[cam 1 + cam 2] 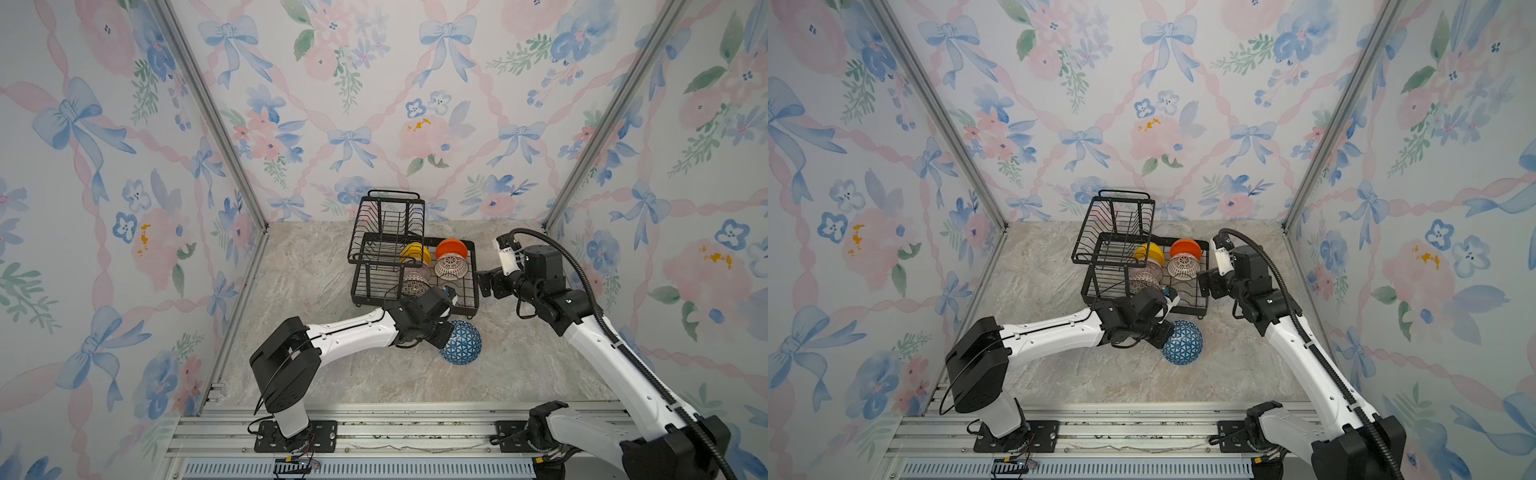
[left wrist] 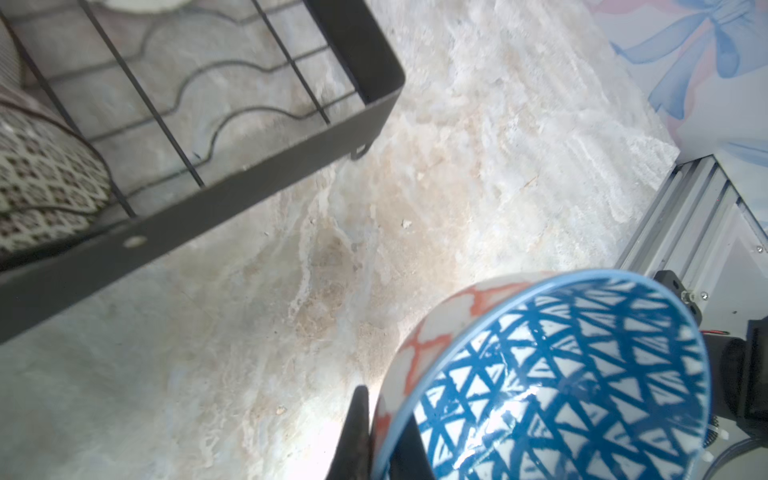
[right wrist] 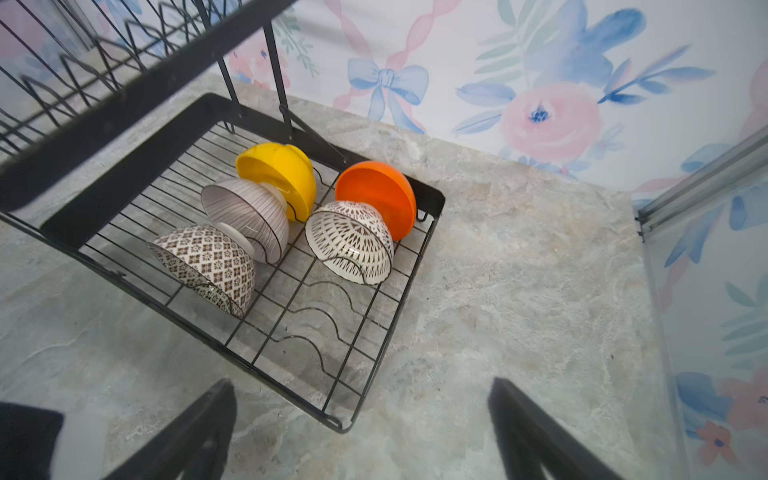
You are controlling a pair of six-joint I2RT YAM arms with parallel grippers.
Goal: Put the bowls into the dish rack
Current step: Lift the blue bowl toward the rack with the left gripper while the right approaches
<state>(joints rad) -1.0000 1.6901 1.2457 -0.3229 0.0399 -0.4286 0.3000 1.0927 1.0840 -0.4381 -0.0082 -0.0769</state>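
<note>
The black wire dish rack (image 1: 374, 302) stands at the back middle of the marble table (image 1: 332, 374), with its raised upper basket (image 1: 390, 224) over the left part of the lower tray. In the right wrist view five bowls stand on edge in the tray's slots. The left row holds the cream-brown mosaic bowl (image 3: 208, 262), the pink-striped bowl (image 3: 249, 216) and the yellow bowl (image 3: 282, 174). The right row holds the white-brown lattice bowl (image 3: 353, 241) with the orange bowl (image 3: 382, 191) behind it. Just in front of the tray's near right corner, the left gripper (image 1: 446, 332) pinches the rim of the blue triangle-patterned bowl (image 1: 463, 345). One finger (image 2: 357, 432) presses the orange-and-white outer wall and the other sits inside the bowl. The bowl is tipped on its side outside the rack; I cannot tell whether it touches the table. The right gripper (image 3: 361, 386) hangs just beside the tray's right rim, fingers spread wide around nothing.
</note>
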